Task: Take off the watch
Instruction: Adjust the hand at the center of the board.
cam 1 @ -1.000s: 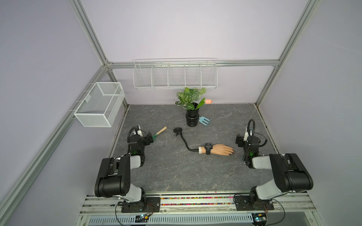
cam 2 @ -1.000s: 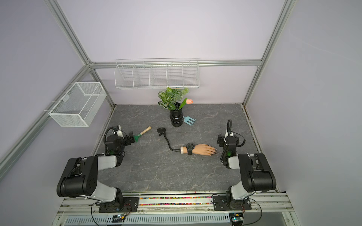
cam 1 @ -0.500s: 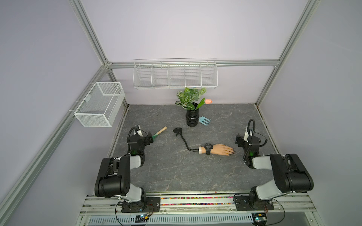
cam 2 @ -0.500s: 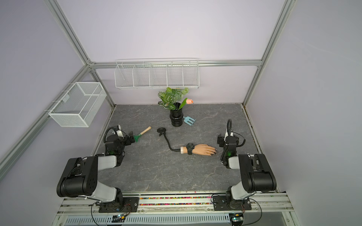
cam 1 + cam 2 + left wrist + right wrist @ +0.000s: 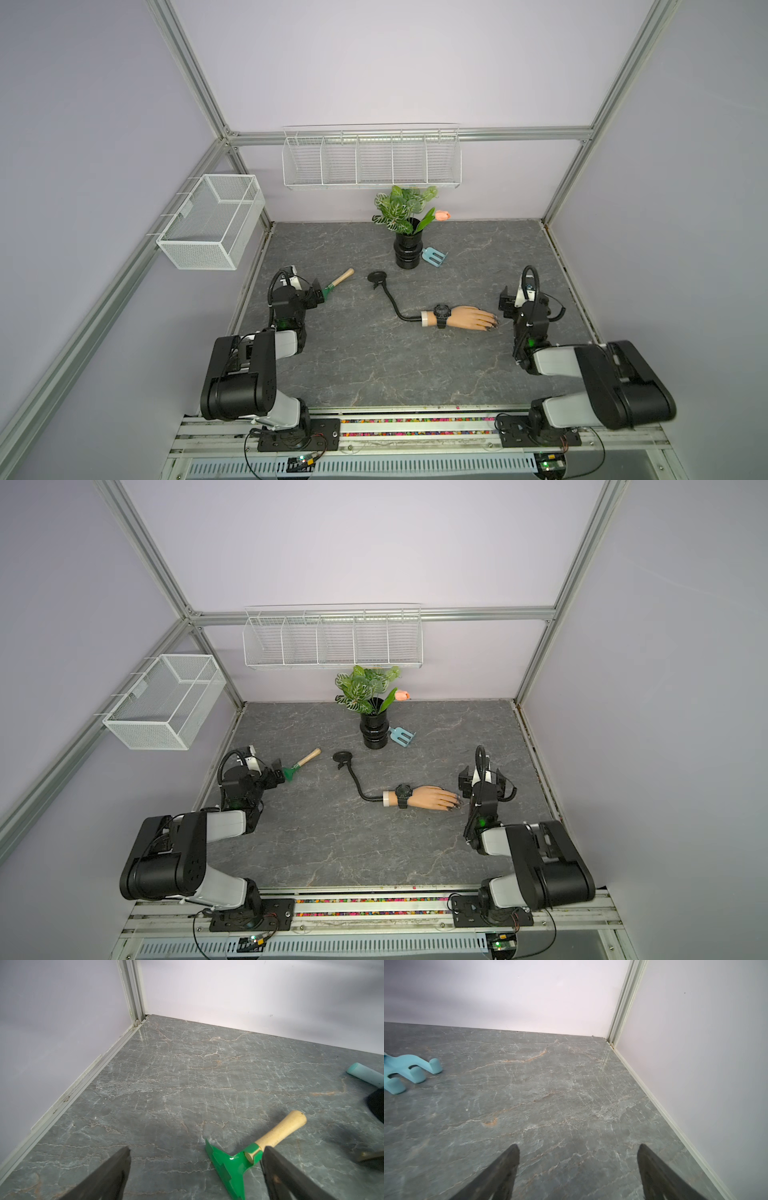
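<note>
Two arms are seen folded low at the near edge of the grey marbled tabletop (image 5: 374, 365), one to each side of the mannequin hand (image 5: 467, 318), which serves here as the landmark.

Farthest to the left of the mannequin hand, a white mesh basket (image 5: 212, 226) is hung on the side frame. The left gripper (image 5: 195, 1157) is held low over the tabletop, well apart from the hand, with its jaws spread wide and nothing between them. Just beside one of its fingers (image 5: 278, 1169), a small green rake with a wooden handle (image 5: 259, 1145) is seen lying flat; contact between the two cannot be told.

Nearer the mannequin hand, on its left and farther back, a black round suction base (image 5: 377, 276) is set on the tabletop, and a black gooseneck (image 5: 395, 303) is run from it to the wrist. The watch (image 5: 441, 311) is strapped around that wrist, dial up, in both top views (image 5: 402, 791).

Behind the mannequin hand, a black vase of leaves and a tulip (image 5: 407, 243) is stood near the back wall, with a light blue toy fork (image 5: 434, 256) just beside it. A white wire shelf (image 5: 371, 158) is mounted above.

To the right of the mannequin hand, near its fingertips, the right gripper (image 5: 578, 1157) is kept low, jaws spread apart and empty.
</note>
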### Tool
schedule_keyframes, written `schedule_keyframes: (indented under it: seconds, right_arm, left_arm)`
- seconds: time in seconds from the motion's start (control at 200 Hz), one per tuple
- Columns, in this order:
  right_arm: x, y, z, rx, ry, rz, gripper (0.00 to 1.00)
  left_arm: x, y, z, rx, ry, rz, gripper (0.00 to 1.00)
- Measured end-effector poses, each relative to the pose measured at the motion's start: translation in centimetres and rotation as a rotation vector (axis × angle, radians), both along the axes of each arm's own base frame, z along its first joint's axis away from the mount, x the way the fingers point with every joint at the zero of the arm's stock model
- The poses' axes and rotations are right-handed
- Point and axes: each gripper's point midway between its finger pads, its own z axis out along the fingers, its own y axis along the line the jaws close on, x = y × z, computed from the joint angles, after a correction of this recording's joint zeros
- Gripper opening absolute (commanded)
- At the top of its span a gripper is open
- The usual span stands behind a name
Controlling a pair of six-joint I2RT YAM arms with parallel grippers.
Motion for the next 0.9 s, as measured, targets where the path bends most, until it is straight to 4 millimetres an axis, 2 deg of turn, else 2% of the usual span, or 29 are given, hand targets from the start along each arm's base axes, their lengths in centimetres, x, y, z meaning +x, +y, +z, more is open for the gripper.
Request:
schedule_keyframes:
  seconds: [0.065,0.145,0.195,0.265,0.375,0.46,0.525,0.58,0.69,0.84,0.899]
  right_arm:
    - [-0.2,-0.5,4.6,0.046,-0.09,-0.025,0.89]
    - [-0.4,-0.6,9.8,0.111,-0.199,-0.03,0.89]
    - [-0.6,-0.5,11.6,0.157,-0.218,-0.022,0.89]
    - [-0.6,0.1,12.6,0.231,-0.195,0.004,0.89]
    - [-0.1,2.5,11.5,0.375,-0.082,0.095,0.89]
    - [0.0,5.8,9.3,0.485,0.068,0.21,0.89]
    - [-0.1,8.4,7.5,0.545,0.198,0.294,0.89]
    - [-0.3,10.5,6.1,0.592,0.321,0.367,0.89]
    - [-0.9,13.2,4.3,0.658,0.494,0.464,0.89]
    - [-2.7,16.2,2.3,0.731,0.671,0.57,0.89]
    - [-3.4,17.1,1.5,0.751,0.74,0.601,0.89]
  left_arm:
    - [-0.2,-0.1,0.6,-0.002,-0.006,-0.007,1.0]
    - [-0.4,-0.3,2.3,0.001,-0.043,-0.013,1.0]
    - [-0.6,-0.4,3.3,0.014,-0.064,-0.013,1.0]
    - [-1.0,-1.4,5.1,0.041,-0.1,-0.021,1.0]
    - [-1.9,-3.9,8.3,0.054,-0.176,-0.061,1.0]
    - [-2.7,-5.8,10.3,0.046,-0.215,-0.078,1.0]
    - [-3.3,-8.3,11.7,0.037,-0.234,-0.117,1.0]
    - [-3.8,-11.2,12.7,0.028,-0.241,-0.176,1.0]
    - [-5.9,-18.1,13.8,0.02,-0.232,-0.349,1.0]
    - [-10.2,-27.8,13.3,0.07,-0.17,-0.688,0.99]
    - [-11.9,-31.0,12.9,0.111,-0.135,-0.838,1.0]
